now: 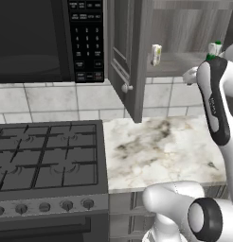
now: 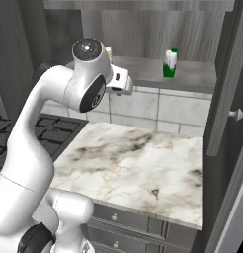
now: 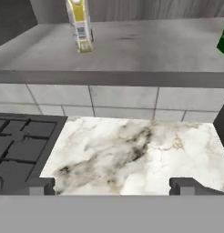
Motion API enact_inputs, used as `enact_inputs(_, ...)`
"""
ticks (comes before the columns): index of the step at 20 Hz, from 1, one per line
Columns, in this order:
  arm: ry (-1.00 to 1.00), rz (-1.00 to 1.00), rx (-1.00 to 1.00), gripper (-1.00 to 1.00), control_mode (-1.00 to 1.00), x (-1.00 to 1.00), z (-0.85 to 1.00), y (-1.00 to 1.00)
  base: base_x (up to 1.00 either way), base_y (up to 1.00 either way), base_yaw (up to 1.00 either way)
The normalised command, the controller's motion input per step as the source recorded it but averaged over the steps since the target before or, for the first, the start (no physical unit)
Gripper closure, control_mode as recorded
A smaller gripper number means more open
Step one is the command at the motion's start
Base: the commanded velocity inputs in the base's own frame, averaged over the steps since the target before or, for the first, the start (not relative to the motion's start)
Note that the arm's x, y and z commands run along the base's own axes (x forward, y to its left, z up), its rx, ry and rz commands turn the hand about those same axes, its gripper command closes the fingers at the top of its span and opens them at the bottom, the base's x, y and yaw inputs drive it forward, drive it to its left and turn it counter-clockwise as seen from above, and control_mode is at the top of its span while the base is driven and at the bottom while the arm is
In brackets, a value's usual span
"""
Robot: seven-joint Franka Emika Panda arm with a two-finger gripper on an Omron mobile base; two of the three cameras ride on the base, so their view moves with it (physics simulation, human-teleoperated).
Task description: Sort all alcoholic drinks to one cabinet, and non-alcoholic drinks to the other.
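Marbled white desk [image 1: 161,151] is lying bare between a black stove [image 1: 47,156] on its left and a dark cabinet side on its right, with a grey tiled wall [image 2: 163,111] running along its back edge. Its front edge is sitting above grey drawers [image 2: 128,222]. Above the tiles, an open wall cabinet is showing one grey shelf [image 2: 192,76], whose front lip is overhanging the wall. Its left door [image 1: 130,56] is standing swung out over the desk's back left corner, and the right door [image 2: 227,89] is hanging open at the far right. A microwave [image 1: 42,40] is mounted above the stove, just beside the left door.

On the shelf, a small yellow-and-white carton [image 3: 79,25] is standing upright near the left end, and a green-and-white carton [image 2: 169,63] is standing upright towards the right, well apart from it, with open shelf between them. Neither beer bottle nor clear bottle is appearing on the desk or shelf.

White arm is rising in front of the desk, its hand raised level with the shelf lip. Seen from the hand camera, the tool [image 3: 112,184] is spread wide, its two dark fingertips [image 3: 38,185] far apart and pinching nothing, hovering over the desk's front part.
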Motion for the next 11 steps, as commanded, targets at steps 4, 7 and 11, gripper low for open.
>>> enact_inputs(4, 0.35, -0.07, 0.0, -1.0, -1.0, -0.39, -0.89, 0.01, 0.0, 0.0, 0.0)
enact_inputs(7, 0.32, -0.06, 0.0, -1.0, -1.0, -0.04, -0.78, 0.09, 0.0, 0.0, 0.0)
enact_inputs(11, 0.31, -0.01, 0.0, -1.0, -1.0, 0.0, -0.37, 0.01, 0.0, 0.0, 0.0)
